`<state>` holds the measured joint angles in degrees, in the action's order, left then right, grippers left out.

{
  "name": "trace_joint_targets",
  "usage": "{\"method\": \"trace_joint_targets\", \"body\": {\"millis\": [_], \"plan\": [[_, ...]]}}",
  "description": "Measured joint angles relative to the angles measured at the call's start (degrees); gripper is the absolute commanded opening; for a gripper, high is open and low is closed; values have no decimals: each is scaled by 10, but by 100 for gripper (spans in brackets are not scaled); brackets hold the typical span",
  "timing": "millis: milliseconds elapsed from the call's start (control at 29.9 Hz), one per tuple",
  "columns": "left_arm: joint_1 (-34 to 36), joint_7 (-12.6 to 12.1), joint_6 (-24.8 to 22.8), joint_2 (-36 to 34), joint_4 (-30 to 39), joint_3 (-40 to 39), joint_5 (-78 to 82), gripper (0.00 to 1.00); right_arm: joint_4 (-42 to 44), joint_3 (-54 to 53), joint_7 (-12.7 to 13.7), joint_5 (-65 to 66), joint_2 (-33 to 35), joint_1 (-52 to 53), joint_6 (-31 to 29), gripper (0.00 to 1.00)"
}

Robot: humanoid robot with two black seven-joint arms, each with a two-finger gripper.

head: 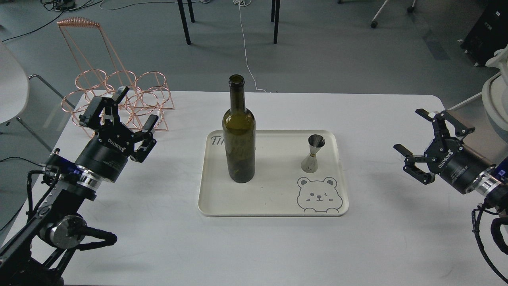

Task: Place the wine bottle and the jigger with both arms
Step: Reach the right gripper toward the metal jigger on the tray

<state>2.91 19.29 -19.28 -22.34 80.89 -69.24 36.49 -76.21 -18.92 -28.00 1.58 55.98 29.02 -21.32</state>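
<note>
The wine bottle (pixel 238 135), dark olive-green and unlabelled, stands upright on the left half of a cream tray (pixel 274 206). The small silvery jigger (pixel 313 154) stands upright on the tray's right half, just above a printed bear face. My left gripper (pixel 119 115) hovers at the table's left, well apart from the bottle, its fingers spread open and holding nothing. My right gripper (pixel 430 137) is out at the table's right side, clear of the tray, also open and empty.
A copper wire bottle rack (pixel 115 93) stands at the table's back left, right behind my left gripper. The white table (pixel 158 238) ends just past my right gripper. Chair legs and cables lie on the floor beyond.
</note>
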Motion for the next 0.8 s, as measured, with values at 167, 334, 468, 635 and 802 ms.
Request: {"method": "trace_joint_targets", "body": {"millis": [167,334,468,635,802], "plan": [[-2,27,0,-4,4,-7,3,98,1,-3,0,20,-3,0,14,99],[-3,39,-3,-7,-1,-7,1,98,-5,-22,0,202,2,3,59,99],[-3,40,-6,-10,-1,-6,4,98,-4,-30,0,436,1,3,149,99],[0,42,-7,-14,0,-6,3,98,6,-11,0,750,-26,-7,358,99],[2,42,-7,-15,2,-6,2,98,73,3,0,927,-96,-1,476,99]]}}
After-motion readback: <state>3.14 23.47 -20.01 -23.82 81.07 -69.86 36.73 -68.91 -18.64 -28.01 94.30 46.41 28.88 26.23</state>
